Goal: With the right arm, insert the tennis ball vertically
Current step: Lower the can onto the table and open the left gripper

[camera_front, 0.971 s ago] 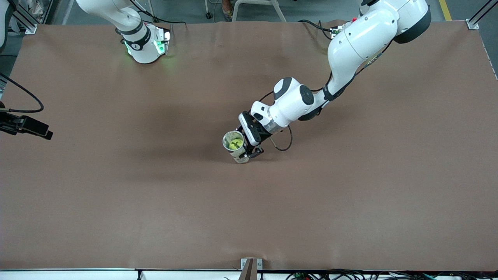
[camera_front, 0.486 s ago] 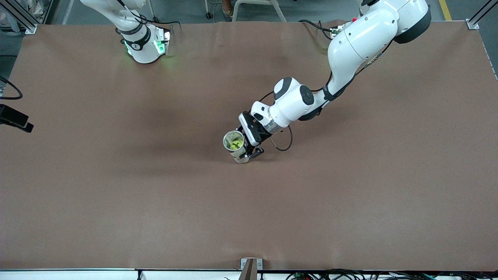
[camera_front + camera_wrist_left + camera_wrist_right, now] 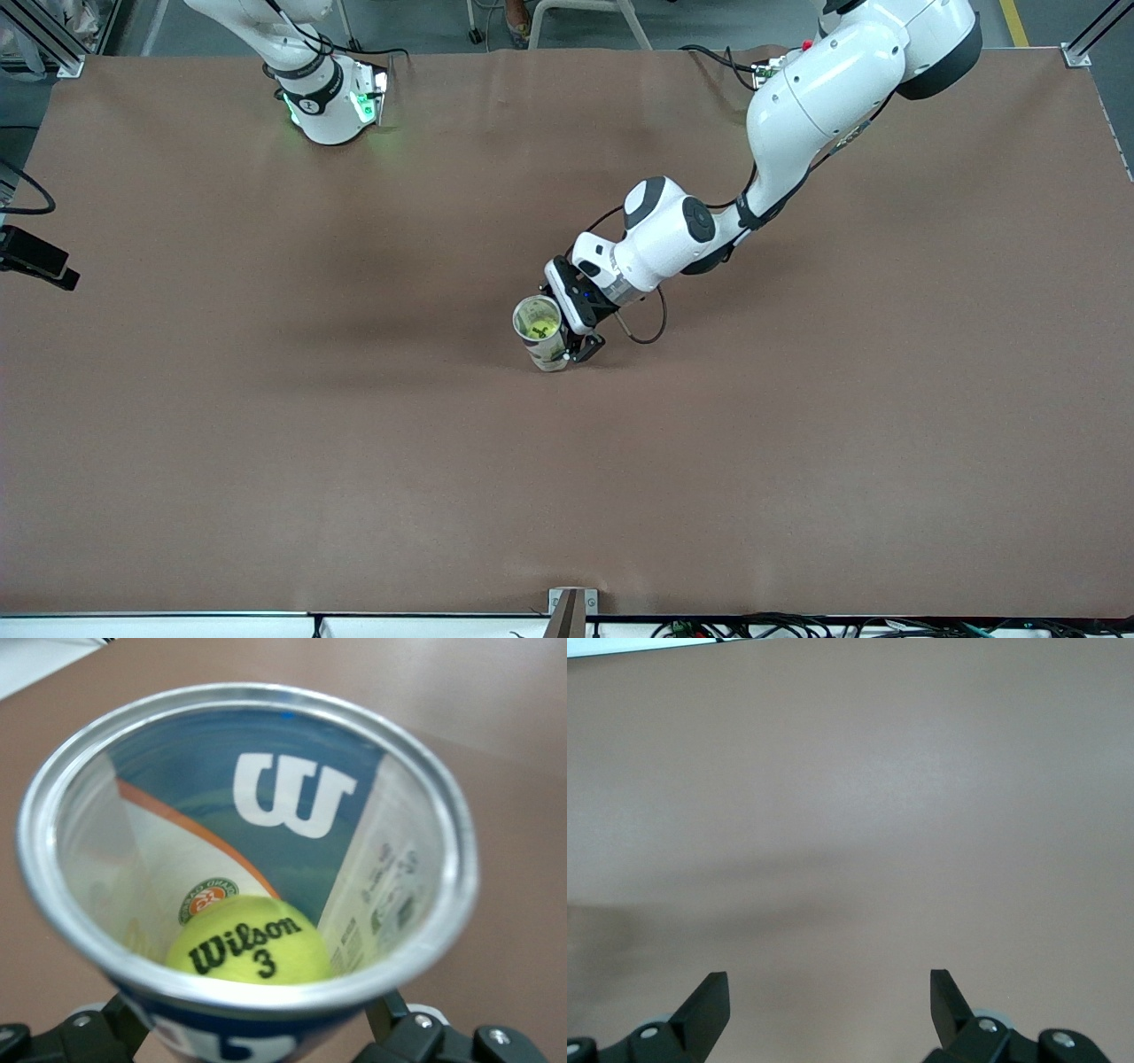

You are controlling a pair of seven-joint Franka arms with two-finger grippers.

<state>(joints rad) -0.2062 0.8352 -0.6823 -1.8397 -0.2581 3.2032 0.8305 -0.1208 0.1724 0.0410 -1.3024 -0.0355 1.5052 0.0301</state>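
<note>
Gripping can [image 3: 542, 331], left gripper [image 3: 571, 346] | ball [image 3: 251, 944] inside | right gripper [image 3: 828, 997] open

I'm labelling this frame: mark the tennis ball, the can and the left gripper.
tennis ball [image 3: 252, 948]: left wrist view, on its printed face.
can [image 3: 292, 797]: left wrist view, on the inner wall at the logo.
left gripper [image 3: 576, 347]: front view, midway between fingertips, shut on the can.

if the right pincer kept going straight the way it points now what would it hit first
Probably just the bare table. The right pincer is open, and its wrist view shows only brown tabletop ahead, though depth is hard to judge.
</note>
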